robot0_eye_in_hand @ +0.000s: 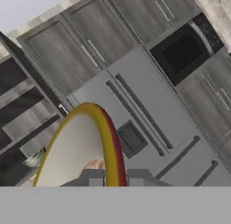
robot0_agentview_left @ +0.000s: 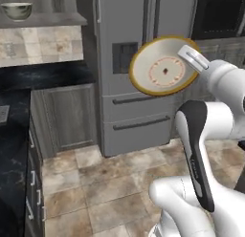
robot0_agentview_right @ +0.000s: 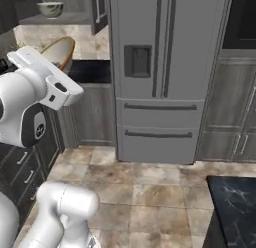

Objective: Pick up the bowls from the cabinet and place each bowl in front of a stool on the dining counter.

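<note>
The arm is raised with its end effector (robot0_eye_in_hand: 115, 179) clamped shut, wrist rolled sideways.

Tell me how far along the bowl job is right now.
Nothing is placed yet. The gripper is shut on the shallow cream bowl, holding it tilted in the air in front of the fridge. The deep bowl sits on the cabinet shelf. Both still need setting down by stools.

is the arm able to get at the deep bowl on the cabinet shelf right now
Probably not yet. The end effector is shut on the shallow bowl, held tilted in front of the fridge; the deep bowl sits apart, up on the cabinet shelf.
</note>
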{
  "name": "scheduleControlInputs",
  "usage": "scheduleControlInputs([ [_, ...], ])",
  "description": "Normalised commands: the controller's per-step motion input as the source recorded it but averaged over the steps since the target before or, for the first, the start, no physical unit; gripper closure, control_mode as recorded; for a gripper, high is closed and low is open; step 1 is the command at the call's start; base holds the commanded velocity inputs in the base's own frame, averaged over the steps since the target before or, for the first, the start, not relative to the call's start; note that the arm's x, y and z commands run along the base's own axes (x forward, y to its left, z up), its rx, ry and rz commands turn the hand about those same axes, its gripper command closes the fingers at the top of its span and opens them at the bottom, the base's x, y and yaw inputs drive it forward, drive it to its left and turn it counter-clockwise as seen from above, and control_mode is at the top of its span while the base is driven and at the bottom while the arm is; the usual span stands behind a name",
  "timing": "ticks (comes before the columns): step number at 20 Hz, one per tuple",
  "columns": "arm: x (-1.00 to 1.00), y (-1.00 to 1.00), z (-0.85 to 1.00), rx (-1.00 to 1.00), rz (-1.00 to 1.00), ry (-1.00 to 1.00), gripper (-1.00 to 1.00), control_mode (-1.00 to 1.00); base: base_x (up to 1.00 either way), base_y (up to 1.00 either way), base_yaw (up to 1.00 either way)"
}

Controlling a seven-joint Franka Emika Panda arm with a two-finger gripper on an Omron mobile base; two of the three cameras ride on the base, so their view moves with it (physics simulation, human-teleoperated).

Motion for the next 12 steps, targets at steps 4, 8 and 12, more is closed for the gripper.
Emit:
scheduleControlInputs([
  [4,0.0,0.0,0.0,0.0,0.0,0.0,1.0,1.0,-0.81,-0.63,-0.48],
  [8,0.0,0.0,0.0,0.0,0.0,0.0,1.0,1.0,-0.97,-0.39,-0.48],
  [12,0.0,0.0,0.0,0.0,0.0,0.0,1.0,1.0,-0.96,-0.38,-0.47],
])
